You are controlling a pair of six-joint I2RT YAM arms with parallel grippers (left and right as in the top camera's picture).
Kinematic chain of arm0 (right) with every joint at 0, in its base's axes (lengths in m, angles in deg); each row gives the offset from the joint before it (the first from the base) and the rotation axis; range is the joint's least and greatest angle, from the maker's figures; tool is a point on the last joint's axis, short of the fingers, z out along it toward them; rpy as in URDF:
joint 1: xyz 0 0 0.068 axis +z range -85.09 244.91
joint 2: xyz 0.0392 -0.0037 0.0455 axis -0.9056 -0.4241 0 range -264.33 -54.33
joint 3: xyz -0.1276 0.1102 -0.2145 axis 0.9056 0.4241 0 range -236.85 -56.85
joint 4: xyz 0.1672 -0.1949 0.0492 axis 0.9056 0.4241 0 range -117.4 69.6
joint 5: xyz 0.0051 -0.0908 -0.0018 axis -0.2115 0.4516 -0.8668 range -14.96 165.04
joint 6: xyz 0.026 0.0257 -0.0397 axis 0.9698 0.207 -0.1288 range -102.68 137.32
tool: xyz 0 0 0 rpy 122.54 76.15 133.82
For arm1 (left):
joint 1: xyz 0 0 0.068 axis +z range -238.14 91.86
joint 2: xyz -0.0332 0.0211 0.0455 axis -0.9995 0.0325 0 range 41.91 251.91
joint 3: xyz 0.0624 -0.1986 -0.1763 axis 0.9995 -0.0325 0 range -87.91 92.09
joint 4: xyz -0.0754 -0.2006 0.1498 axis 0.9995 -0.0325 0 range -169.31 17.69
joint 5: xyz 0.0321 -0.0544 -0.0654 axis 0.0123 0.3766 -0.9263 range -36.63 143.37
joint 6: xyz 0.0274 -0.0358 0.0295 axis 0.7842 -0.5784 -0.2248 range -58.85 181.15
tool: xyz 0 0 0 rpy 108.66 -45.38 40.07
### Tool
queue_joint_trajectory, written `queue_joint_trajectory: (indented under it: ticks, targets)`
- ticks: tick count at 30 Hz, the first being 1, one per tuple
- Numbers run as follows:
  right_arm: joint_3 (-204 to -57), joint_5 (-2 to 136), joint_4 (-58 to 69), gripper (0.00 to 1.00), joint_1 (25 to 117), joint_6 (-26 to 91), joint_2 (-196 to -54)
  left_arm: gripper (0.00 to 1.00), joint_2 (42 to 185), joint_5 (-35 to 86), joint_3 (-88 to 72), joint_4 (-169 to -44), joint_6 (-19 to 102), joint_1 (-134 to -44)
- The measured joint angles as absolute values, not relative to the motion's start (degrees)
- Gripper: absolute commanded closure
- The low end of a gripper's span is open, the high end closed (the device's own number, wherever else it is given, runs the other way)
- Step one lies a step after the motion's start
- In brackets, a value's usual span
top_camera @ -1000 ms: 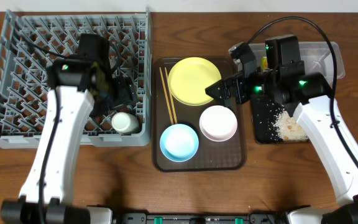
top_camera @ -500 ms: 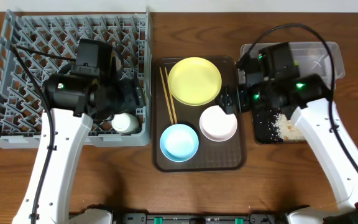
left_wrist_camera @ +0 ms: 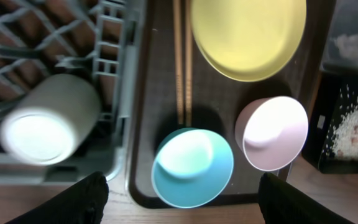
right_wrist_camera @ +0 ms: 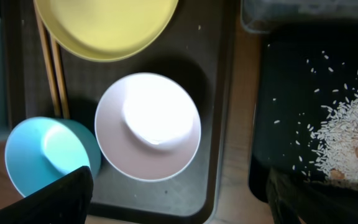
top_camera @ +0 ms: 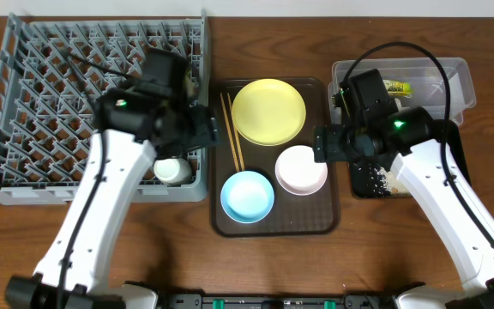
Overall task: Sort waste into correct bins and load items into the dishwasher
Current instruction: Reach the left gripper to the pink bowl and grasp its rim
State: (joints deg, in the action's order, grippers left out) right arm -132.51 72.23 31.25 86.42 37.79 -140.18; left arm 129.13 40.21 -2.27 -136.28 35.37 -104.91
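On the smooth brown tray (top_camera: 303, 219) lie a round yellow plate (top_camera: 268, 112), glossy blue bowl (top_camera: 247, 195), white bowl (top_camera: 301, 169) and thin wooden chopsticks (top_camera: 231, 133). A pale cup (top_camera: 171, 169) sits in the pegged grey rack (top_camera: 41, 77), at its corner. The left gripper (left_wrist_camera: 182, 199) and right gripper (right_wrist_camera: 185, 199) hover with jaws spread and empty. The arm partly hides the rice (right_wrist_camera: 347, 134) on the black tray (right_wrist_camera: 278, 93).

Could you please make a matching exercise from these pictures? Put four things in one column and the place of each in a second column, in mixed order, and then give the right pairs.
Things:
1. cup
2. rice scraps
3. snack wrapper
4. yellow plate

Places:
A. in the black tray
B. on the brown serving tray
C. in the grey dish rack
D. in the clear tub

Right pairs: 1-C, 2-A, 3-D, 4-B.
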Motion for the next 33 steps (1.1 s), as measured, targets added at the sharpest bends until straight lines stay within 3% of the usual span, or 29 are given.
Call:
queue_joint_trajectory:
  ticks: [9,19,33]
  targets:
    - [-132.53,72.10,28.87,0.07,82.40,39.96,-137.25,0.25,138.33,40.21,-2.27,-129.63,32.42,-114.38]
    - [-134.15,76.03,30.55,0.03,69.68,39.96,-121.97,0.25,149.21,40.23,-2.24,-120.87,31.13,-122.40]
    - [-134.15,77.56,33.72,0.01,65.00,39.96,-121.58,0.40,156.16,41.95,-2.24,-119.27,34.91,-125.06]
